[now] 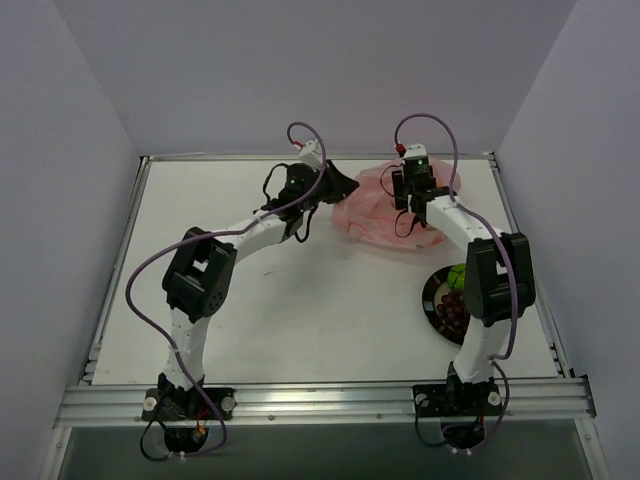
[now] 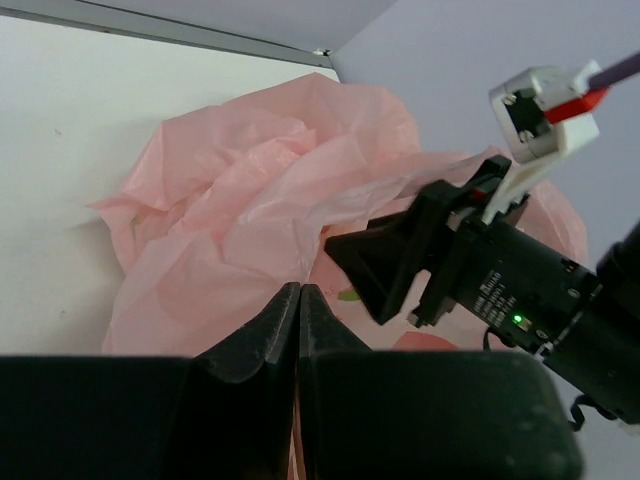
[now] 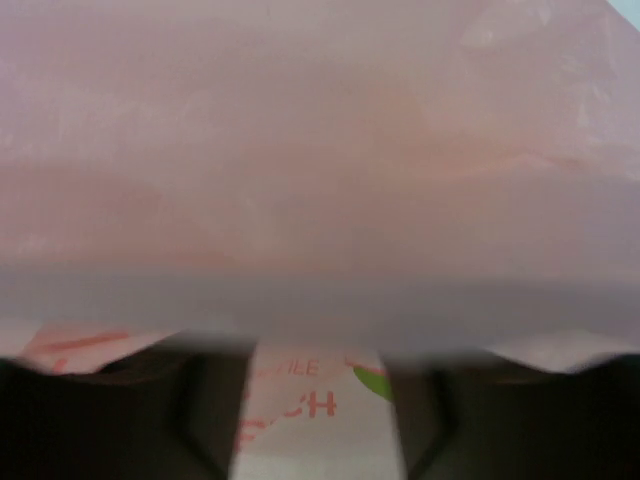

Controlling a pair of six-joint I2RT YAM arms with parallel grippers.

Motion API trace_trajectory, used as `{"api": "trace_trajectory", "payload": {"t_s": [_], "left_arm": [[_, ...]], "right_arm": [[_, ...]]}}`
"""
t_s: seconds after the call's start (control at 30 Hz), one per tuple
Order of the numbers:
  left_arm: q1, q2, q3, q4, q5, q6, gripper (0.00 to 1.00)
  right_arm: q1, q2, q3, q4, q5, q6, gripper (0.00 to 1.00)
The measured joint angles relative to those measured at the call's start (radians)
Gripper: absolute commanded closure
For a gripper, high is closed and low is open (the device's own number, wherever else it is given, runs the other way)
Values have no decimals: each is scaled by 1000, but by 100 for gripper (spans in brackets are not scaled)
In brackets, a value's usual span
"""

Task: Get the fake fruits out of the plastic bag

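Pink plastic bag (image 1: 370,215), red lettering (image 3: 315,405); purple grapes (image 1: 453,310), green fruit (image 1: 457,272)

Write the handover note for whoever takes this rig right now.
Left tool: shut at the left edge of the plastic bag, apparently pinching its film.
Right tool: open, holding nothing, pushed in under the bag's film.
Done: the grape bunch and the green fruit lie on the plate beside the right arm.
To do: search the bag for any remaining fruit. None shows clearly through the film; there is only a small green patch I cannot identify.
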Motion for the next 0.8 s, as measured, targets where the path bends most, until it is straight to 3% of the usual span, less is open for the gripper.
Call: {"api": "trace_trajectory", "payload": {"t_s": [0.1, 0.4, 0.8], "left_arm": [[0, 9, 33, -23, 2, 2, 98], [0, 96, 153, -82, 16, 13, 98], [0, 251, 300, -175, 47, 36, 98]], "right_arm": [[-21, 75, 73, 9, 9, -76, 26], [-145, 306, 288, -2, -53, -165, 4], [-217, 536, 537, -11, -80, -249, 0]]}}
